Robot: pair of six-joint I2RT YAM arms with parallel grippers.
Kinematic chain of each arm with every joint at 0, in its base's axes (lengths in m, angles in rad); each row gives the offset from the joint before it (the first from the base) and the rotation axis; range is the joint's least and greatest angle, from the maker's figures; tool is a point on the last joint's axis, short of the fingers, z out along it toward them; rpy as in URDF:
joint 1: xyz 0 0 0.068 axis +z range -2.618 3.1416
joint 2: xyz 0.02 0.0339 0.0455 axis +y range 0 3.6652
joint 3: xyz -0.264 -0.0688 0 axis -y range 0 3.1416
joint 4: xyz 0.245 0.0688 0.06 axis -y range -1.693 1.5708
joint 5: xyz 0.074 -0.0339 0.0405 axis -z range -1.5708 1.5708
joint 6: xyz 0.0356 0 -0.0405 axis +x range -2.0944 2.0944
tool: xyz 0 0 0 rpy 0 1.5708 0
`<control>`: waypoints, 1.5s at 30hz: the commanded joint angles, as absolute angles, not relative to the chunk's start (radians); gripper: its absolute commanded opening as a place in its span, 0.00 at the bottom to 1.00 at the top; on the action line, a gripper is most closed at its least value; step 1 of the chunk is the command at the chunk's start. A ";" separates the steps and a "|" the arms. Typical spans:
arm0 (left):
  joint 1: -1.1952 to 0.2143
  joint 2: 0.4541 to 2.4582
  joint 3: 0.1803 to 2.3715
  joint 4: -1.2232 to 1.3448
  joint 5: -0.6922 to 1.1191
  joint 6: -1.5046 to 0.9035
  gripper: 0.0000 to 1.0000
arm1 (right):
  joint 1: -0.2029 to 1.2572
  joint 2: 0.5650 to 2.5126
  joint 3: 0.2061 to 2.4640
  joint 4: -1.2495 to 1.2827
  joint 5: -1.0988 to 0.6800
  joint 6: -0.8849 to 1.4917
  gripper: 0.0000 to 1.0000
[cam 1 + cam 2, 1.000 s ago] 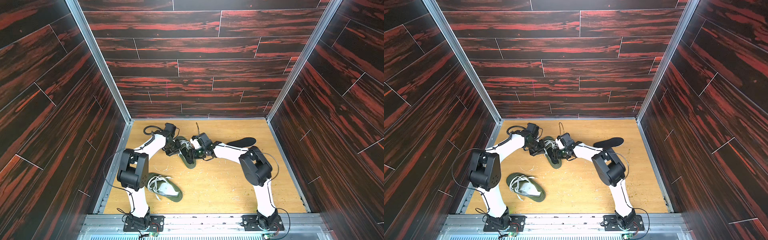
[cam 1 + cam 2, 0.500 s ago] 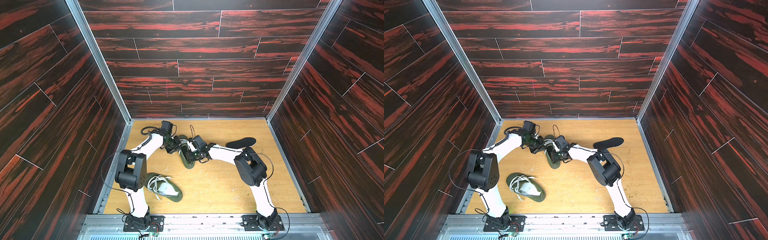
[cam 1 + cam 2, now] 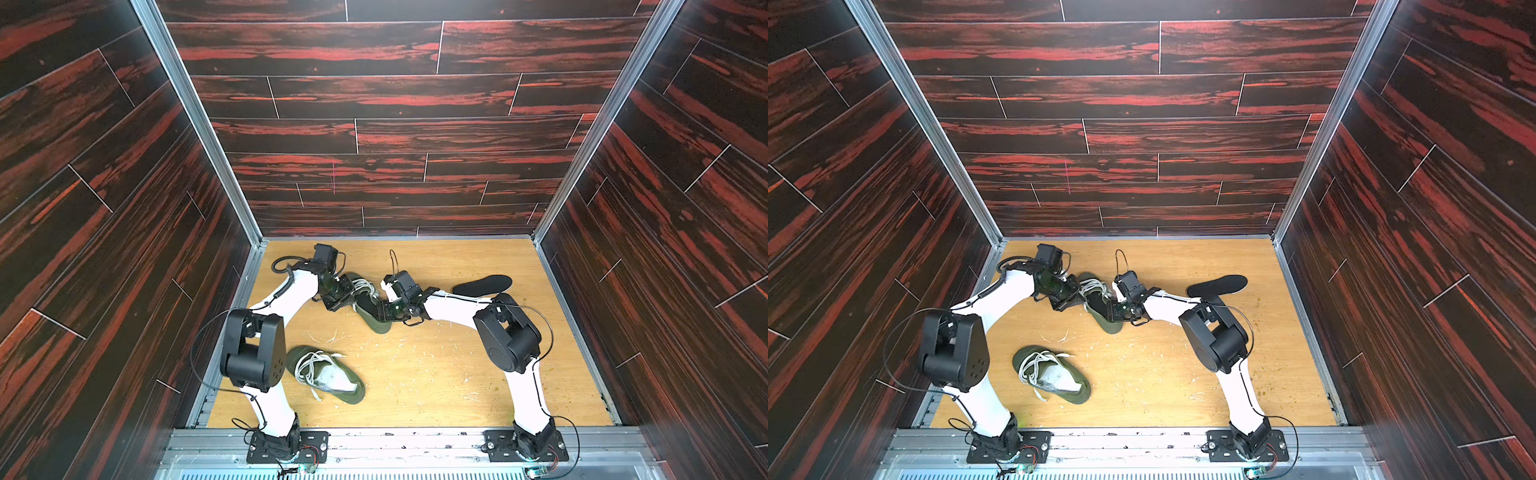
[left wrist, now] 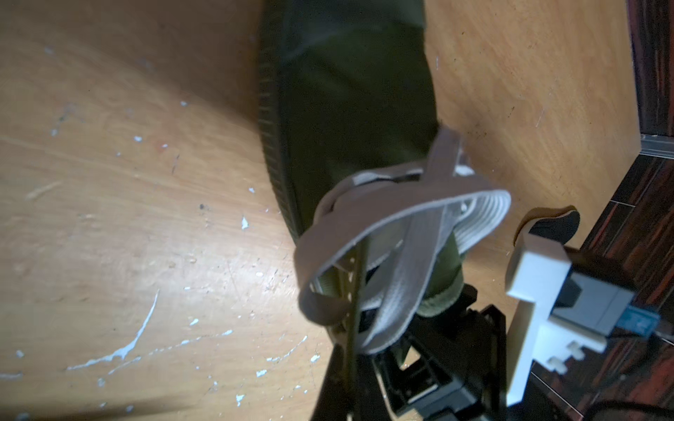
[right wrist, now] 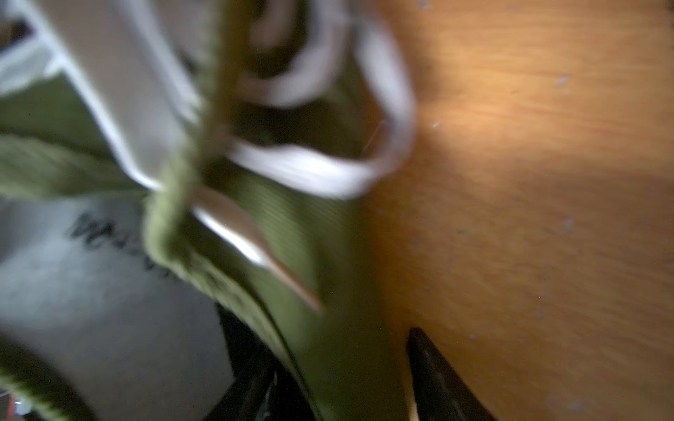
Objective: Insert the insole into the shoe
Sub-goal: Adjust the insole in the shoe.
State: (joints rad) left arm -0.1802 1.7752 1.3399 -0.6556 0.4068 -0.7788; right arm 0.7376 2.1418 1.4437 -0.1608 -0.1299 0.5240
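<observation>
Black insole flat on floor, right of centre, outside shoe, apart from both grippers. Green shoe mid-frame, laces loose. Left gripper pinched shut on shoe's lace edge. Right gripper astride shoe's side wall; whether it grips, cannot tell. 2nd shoe lower left, white inside.

The left arm and right arm were bent at the elbows and stretched inward — wrists set low, nearly meeting. The left gripper was closed. The right gripper was held with jaws parted — one finger was seen sharply, the other blurred.
</observation>
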 commanded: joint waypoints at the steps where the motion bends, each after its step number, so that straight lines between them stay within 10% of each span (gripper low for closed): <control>1: -0.136 1.690 1.369 -0.652 0.379 -0.756 0.00 | 0.699 2.173 1.388 -0.311 -0.056 0.517 0.56; 17: -0.227 1.808 1.418 -0.749 0.262 -0.655 0.00 | 0.701 2.085 1.543 -0.406 -0.022 0.420 0.57; 29: -0.307 1.849 1.361 -0.693 0.226 -0.691 0.00 | 0.700 2.058 1.563 -0.493 0.088 0.390 0.33; 45: -0.326 1.879 1.348 -0.658 0.160 -0.713 0.00 | 0.635 1.933 1.500 -0.430 -0.110 0.443 0.37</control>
State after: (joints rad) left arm -0.3290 1.8919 1.3643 -0.6491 0.1802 -0.7010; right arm 0.6132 1.9305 1.4830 -0.3855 -0.0978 0.4786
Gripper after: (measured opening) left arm 0.060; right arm 0.345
